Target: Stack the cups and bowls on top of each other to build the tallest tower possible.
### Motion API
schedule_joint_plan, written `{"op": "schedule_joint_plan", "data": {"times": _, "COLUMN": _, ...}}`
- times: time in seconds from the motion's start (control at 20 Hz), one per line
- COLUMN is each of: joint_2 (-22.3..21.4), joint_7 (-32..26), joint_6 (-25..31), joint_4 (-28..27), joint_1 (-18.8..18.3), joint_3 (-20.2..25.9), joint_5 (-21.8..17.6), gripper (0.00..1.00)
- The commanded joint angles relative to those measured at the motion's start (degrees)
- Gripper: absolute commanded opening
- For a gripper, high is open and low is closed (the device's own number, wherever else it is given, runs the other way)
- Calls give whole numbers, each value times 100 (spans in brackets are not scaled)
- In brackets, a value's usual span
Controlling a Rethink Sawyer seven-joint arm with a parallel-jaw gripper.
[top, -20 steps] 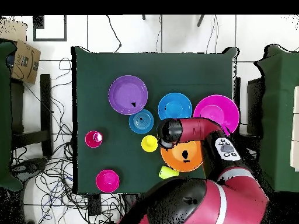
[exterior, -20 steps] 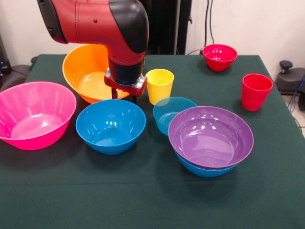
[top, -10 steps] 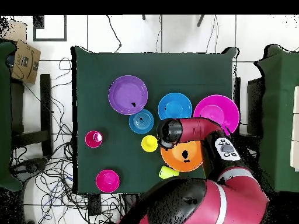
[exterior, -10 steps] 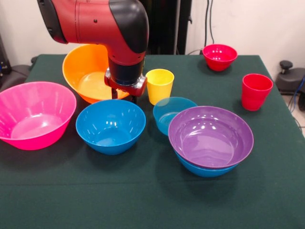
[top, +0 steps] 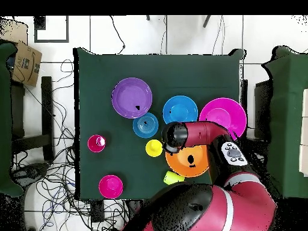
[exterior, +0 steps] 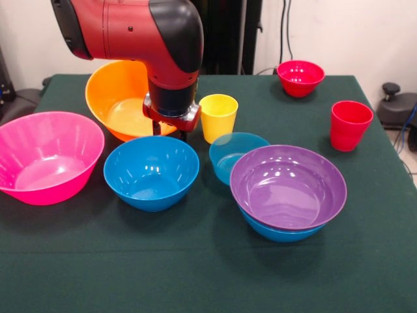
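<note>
Front view: the arm's hand (exterior: 171, 132) hangs low at the near rim of the orange bowl (exterior: 117, 98), just left of the yellow cup (exterior: 218, 117) and just behind the free blue bowl (exterior: 151, 172). Only two dark tips show beneath the wrist; whether they are spread or drawn together cannot be told, and nothing is seen held. On the green tabletop (exterior: 195, 274) the pink bowl (exterior: 45, 156) sits far left, the small translucent blue bowl (exterior: 234, 155) near the centre, and the purple bowl (exterior: 288, 186) rests nested in a second blue bowl (exterior: 280, 231) at near right, the only stacking so far. The red cup (exterior: 349, 125) and small red bowl (exterior: 300, 77) stand at far right. Overhead view: a lime green cup (top: 173, 177) lies beside the orange bowl, hidden from the front.

The step in hand appears to be taking the orange bowl by its rim. To do it well, one tip should pass inside the wall and one outside, well seated over the lip; the lift should be straight up, clearing the yellow cup and blue bowl, since the wide glossy bowl may swing or slip.
</note>
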Motion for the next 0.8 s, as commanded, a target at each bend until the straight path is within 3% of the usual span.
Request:
{"op": "schedule_joint_plan", "data": {"times": 0.05, "joint_2": 603, "joint_7": -547, "joint_6": -226, "joint_4": -400, "joint_1": 92, "joint_3": 293, "joint_5": -362, "gripper": 100}}
{"op": "schedule_joint_plan", "data": {"times": 0.5, "joint_2": 614, "joint_7": -541, "joint_6": -267, "joint_4": -397, "joint_1": 82, "joint_3": 294, "joint_5": -373, "gripper": 100}}
{"op": "schedule_joint_plan", "data": {"times": 0.8, "joint_2": 22, "joint_7": -643, "joint_6": -80, "joint_4": -115, "joint_1": 30, "joint_3": 481, "joint_5": -157, "gripper": 100}}
